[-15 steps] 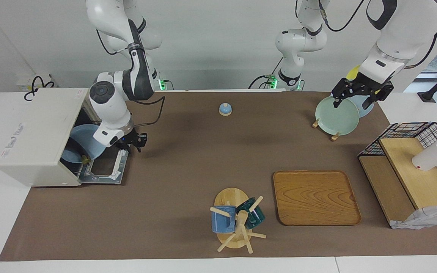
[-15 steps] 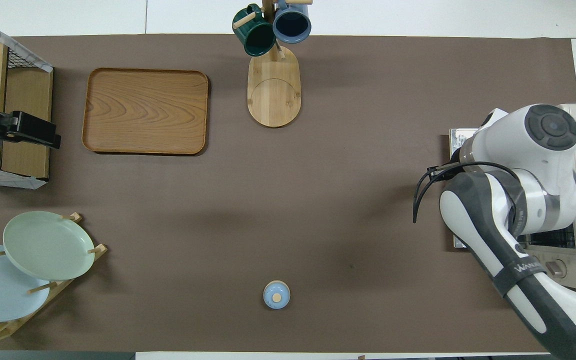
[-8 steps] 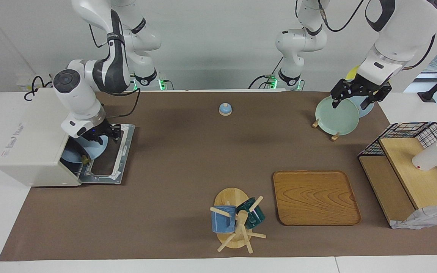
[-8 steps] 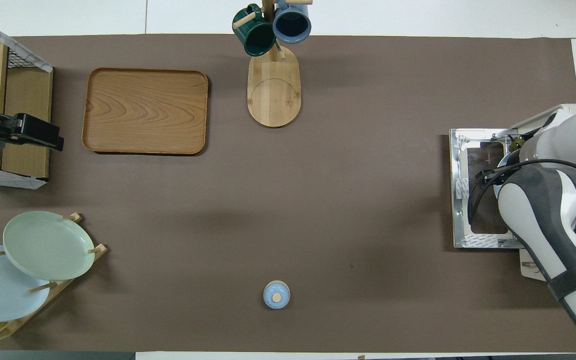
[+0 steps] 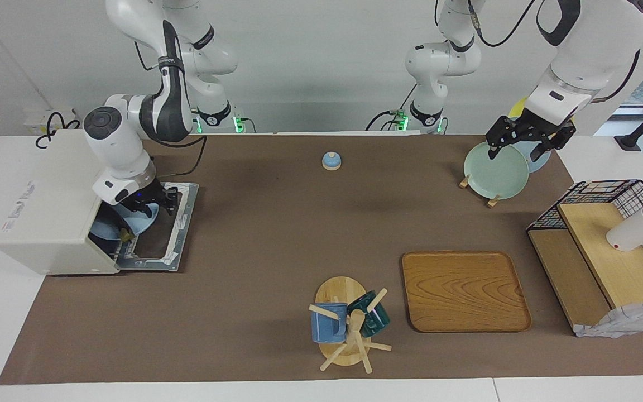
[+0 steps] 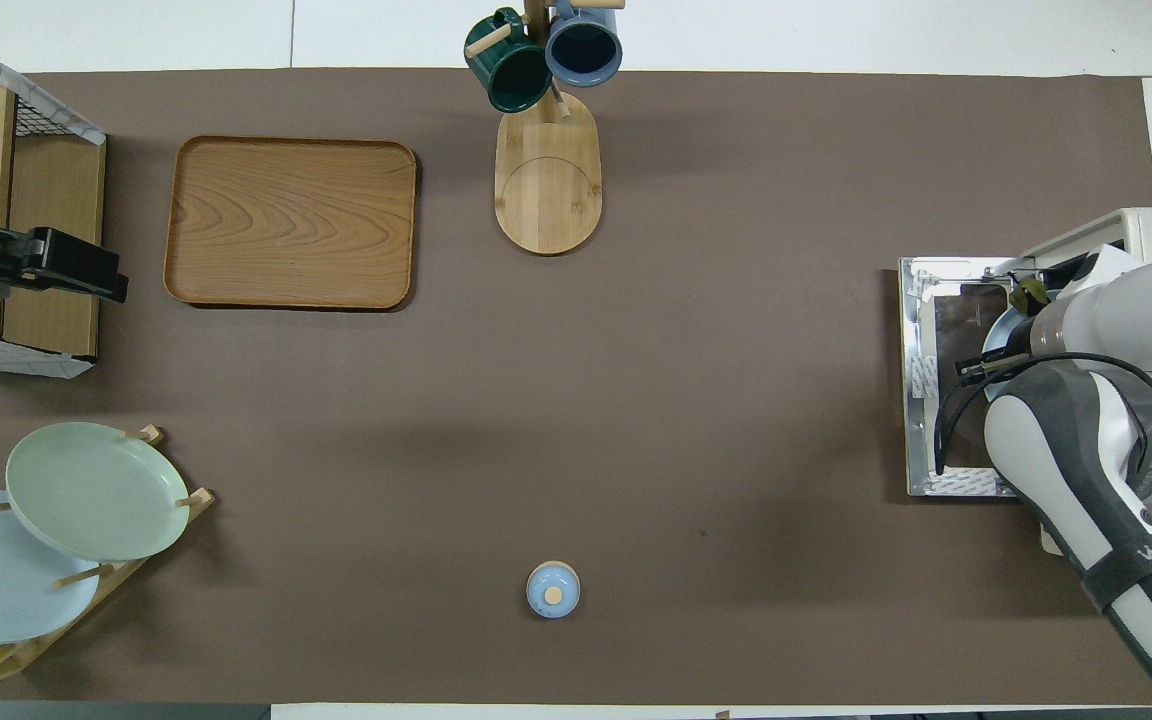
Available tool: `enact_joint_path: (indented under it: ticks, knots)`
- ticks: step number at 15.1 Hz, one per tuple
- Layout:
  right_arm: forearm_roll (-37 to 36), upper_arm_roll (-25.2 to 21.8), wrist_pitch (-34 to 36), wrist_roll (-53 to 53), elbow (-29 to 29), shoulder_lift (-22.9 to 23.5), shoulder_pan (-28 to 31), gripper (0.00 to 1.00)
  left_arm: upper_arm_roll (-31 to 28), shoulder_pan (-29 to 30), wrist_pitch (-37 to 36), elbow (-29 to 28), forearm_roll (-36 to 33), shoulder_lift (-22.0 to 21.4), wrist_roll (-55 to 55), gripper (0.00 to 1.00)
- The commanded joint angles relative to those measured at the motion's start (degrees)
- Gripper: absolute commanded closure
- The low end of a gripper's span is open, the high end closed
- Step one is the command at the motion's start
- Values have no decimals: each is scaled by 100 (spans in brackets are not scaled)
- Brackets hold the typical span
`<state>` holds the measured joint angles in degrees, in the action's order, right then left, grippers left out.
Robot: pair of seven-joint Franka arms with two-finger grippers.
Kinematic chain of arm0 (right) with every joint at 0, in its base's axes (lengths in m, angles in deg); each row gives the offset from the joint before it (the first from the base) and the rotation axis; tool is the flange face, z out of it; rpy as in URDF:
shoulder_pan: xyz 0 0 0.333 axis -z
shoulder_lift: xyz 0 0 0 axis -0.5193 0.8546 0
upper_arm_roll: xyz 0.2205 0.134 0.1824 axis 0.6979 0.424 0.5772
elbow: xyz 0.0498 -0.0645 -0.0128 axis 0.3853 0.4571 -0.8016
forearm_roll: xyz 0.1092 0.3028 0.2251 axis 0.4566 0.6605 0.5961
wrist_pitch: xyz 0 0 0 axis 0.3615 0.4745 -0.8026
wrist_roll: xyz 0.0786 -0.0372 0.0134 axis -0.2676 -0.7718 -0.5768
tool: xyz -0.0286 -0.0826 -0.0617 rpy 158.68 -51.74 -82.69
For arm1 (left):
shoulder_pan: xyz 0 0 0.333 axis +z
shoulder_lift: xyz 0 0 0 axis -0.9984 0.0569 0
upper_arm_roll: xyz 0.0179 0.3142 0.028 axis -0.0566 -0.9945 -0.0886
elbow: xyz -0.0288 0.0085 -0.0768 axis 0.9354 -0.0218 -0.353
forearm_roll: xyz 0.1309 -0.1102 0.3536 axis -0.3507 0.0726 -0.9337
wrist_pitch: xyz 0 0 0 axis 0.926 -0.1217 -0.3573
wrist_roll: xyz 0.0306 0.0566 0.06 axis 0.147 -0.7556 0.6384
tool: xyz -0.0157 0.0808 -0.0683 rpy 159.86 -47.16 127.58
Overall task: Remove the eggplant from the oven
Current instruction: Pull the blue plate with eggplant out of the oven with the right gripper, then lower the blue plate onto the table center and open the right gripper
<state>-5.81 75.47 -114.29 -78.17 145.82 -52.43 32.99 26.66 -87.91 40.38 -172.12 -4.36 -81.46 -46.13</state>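
Eggplant [image 5: 126, 235]: its green-brown stem tip and part of its dark body show, at the mouth of the oven [image 5: 48, 206], lying on a light blue plate [image 5: 132, 220] that sticks partway out of the cavity over the lowered door [image 5: 157, 234]. The rest of the dark body is hidden inside; in the overhead view the stem tip [image 6: 1028, 293] pokes out past the arm.

Oven stands at the right arm's end of the table, door dropped flat onto the brown mat [image 5: 277, 234].

Right gripper [image 5: 151, 202] is low at the oven opening, over the blue plate's rim. Its fingers are apart; whether they are closing on anything cannot be told, and contact with plate or eggplant is not readable either.

Left gripper [image 5: 525, 142] waits with fingers spread apart above the left arm's end of the table, holding nothing.

Wooden tray [image 5: 464, 290] and mug stand [image 5: 346, 324] sit farther from the robots than the plate rack.
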Motion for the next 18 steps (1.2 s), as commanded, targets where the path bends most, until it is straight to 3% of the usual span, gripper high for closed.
enact_joint_path:
  ticks: [1, 4, 10, 14, 18]
  knots:
    - [-307, 55, 132, -58, -46, -83, -257, 100, -28, 11, 12, -254, 36, -223, 51, 0]
    - [-624, 55, 633, 389, -459, 14, -828, 100, -28, -15, 3, -272, 36, -240, 77, 0]
    - [-1626, 64, 1407, 2638, -803, -21, -2796, 100, -28, 29, 12, -509, 53, -355, 68, 0]
    - [-1584, 108, 1513, 3675, -1109, 57, -3869, 100, -28, 29, 82, -878, 53, -557, 51, 0]
    - [-1136, 143, 1373, 4609, -1989, 769, -4731, 100, -37, 38, 82, -1001, 53, -627, 33, 0]
